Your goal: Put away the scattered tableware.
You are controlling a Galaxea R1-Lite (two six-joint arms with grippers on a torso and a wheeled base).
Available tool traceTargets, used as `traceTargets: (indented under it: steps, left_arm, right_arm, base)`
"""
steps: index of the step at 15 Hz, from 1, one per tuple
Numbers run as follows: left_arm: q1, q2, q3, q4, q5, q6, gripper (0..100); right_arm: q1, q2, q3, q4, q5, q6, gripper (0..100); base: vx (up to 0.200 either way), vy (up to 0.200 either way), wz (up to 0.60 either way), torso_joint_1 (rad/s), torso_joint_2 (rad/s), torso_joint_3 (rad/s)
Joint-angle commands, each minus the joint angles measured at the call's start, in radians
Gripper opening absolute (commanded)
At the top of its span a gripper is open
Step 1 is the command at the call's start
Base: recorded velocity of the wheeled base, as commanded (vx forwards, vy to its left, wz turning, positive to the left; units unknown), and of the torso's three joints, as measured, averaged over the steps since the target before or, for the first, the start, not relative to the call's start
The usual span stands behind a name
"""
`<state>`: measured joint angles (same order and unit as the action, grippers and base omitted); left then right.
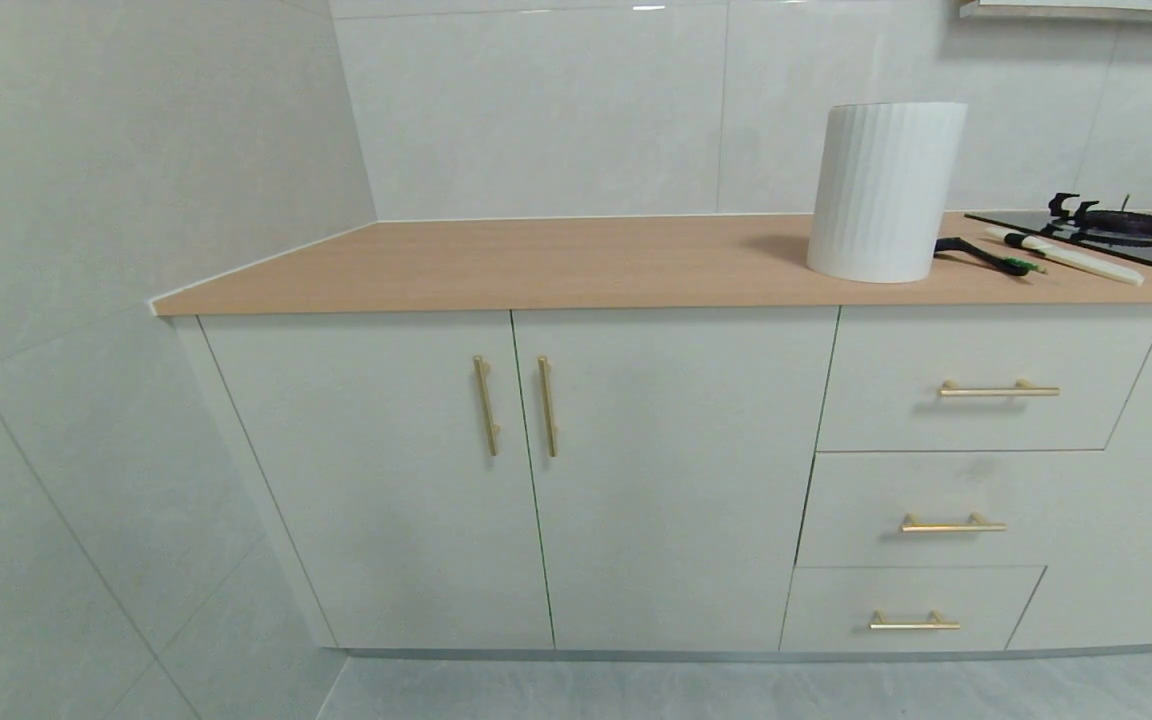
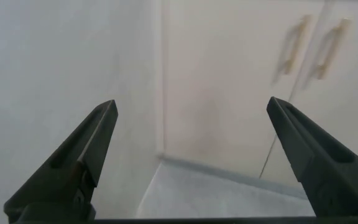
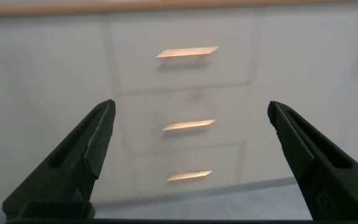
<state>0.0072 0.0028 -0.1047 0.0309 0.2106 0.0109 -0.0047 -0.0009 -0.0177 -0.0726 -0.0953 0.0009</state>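
Left claw (image 2: 191,102): released, both fingers spread wide, nothing between them. Beyond it are a pale wall, a strip of grey floor (image 2: 216,196) and the cupboard doors (image 2: 229,87), whose two gold handles are blurred.

Right claw (image 3: 191,104): released, fingers wide apart, nothing held. It faces the stack of three drawers: top drawer handle (image 3: 186,53), middle drawer handle (image 3: 188,126), bottom drawer handle (image 3: 189,176). The wooden front edge of the countertop (image 3: 166,6) runs above them.

Head view: the countertop (image 1: 556,260) runs from the wall corner on the left toward the hob (image 1: 1126,225) at the right end.
- A white ribbed jar (image 1: 884,190) stands upright near the front edge, above the top drawer (image 1: 976,420).
- A black-handled utensil (image 1: 986,255) lies flat just beside the jar's base, on its hob side. One end is at the jar and a green part is at the other end. I cannot tell what kind of utensil it is.
- A white utensil (image 1: 1066,257) lies flat just beyond it, slanting toward the front edge, along the near edge of the hob. The two utensils are close together; I cannot tell whether they touch.

Below the left and middle stretch of the countertop the two cupboard doors are closed, their upright handles side by side at the seam. All three drawers are closed.
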Motion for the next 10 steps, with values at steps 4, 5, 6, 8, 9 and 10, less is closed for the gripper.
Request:
traceTargets:
  steps: [4, 5, 6, 8, 9, 10]
  left_arm:
    - [0.0, -0.003, 0.105, -0.068, -0.192, 0.078, 100]
    - [0.0, -0.003, 0.103, -0.023, -0.258, 0.083, 100]
    - [0.0, -0.003, 0.103, -0.023, -0.258, 0.075, 100]
    - [0.0, -0.003, 0.105, -0.025, -0.258, 0.038, 100]
    - [0.0, -0.003, 0.105, -0.025, -0.26, 0.02, 100]
    - [0.0, -0.003, 0.105, -0.026, -0.26, 0.015, 100]
  right_arm:
    - [0.003, 0.002, 0.018, 0.028, 0.069, 0.01, 100]
    - [0.005, 0.004, 0.016, 0.092, 0.143, -0.01, 100]
    - [0.005, 0.002, 0.016, 0.082, 0.149, -0.015, 100]
    - [0.005, 0.002, 0.018, 0.077, 0.149, -0.015, 100]
    - [0.005, 0.002, 0.018, 0.077, 0.151, -0.015, 100]
    - [0.005, 0.002, 0.018, 0.077, 0.151, -0.015, 100]
  base:
    - [0.0, 0.0, 0.0, 0.0, 0.0, 0.0]
    - [0.0, 0.0, 0.0, 0.0, 0.0, 0.0]
    - [0.0, 0.0, 0.0, 0.0, 0.0, 0.0]
    - [0.0, 0.0, 0.0, 0.0, 0.0, 0.0]
    - [0.0, 0.0, 0.0, 0.0, 0.0, 0.0]
    - [0.0, 0.0, 0.0, 0.0, 0.0, 0.0]
